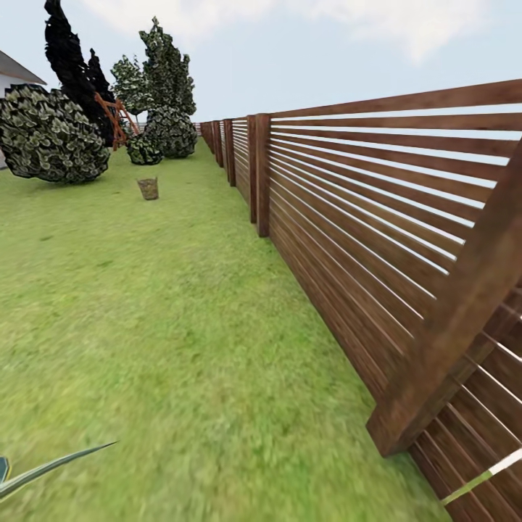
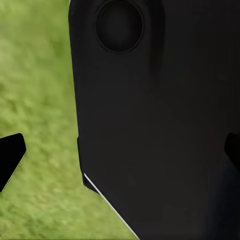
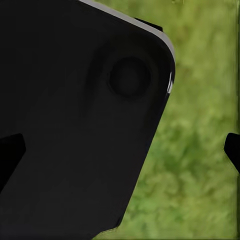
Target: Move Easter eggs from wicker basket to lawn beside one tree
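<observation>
Basket [image 1: 148,188] far ahead on the lawn [image 1: 167,341], left of centre, upright, well apart from the robot; probably a long drive before any reach. Fence [image 1: 377,239] along the right, running far; round bushes [image 1: 51,134] and dark trees [image 1: 69,61] far left, beyond the basket. Eggs too small to make out at this range; basket's inside hidden. Neither arm clearly nearer. Both wrist views mostly blocked by dark body panels over blurred grass; fingertips [image 2: 11,157] [image 3: 10,155] at the edges, jaws apart on both sides, empty.
</observation>
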`<state>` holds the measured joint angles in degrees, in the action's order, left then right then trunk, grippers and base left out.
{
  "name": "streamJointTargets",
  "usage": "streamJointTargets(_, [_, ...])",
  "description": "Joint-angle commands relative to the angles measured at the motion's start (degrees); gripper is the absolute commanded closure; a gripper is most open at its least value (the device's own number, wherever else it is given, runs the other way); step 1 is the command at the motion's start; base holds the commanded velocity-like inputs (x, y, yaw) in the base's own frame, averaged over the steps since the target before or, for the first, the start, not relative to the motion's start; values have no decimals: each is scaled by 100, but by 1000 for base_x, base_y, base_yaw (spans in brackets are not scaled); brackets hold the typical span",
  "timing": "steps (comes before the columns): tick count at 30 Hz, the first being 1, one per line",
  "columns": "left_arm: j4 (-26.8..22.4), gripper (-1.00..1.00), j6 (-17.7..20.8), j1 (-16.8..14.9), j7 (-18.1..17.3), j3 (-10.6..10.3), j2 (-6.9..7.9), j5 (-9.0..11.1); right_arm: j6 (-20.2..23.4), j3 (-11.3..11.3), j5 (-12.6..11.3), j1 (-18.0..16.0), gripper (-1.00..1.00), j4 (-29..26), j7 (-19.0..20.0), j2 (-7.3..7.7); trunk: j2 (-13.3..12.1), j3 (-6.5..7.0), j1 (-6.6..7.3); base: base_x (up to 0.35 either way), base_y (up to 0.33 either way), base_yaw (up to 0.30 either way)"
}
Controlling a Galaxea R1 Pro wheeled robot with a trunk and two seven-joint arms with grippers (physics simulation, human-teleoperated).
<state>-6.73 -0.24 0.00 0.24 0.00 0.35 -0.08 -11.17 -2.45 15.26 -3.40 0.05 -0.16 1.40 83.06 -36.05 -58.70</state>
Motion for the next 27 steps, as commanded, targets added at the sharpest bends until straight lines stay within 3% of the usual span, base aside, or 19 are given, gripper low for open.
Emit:
streamJointTargets(1, [-4, -100, -3, 0, 3, 0, 0, -1, -16, -23, 10, -3, -100, 4, -2, 1, 2, -4, -3, 325, 0, -2])
streamJointTargets(20, [-4, -100, -2, 0, 3, 0, 0, -1, -16, -21, 28, -3, -100, 4, 6, 3, 2, -4, -3, 325, 0, 3])
streamJointTargets(27, [-4, -100, -3, 0, 3, 0, -1, -1, -16, -27, 31, -3, -100, 4, 14, 2, 2, -4, -3, 325, -2, 223])
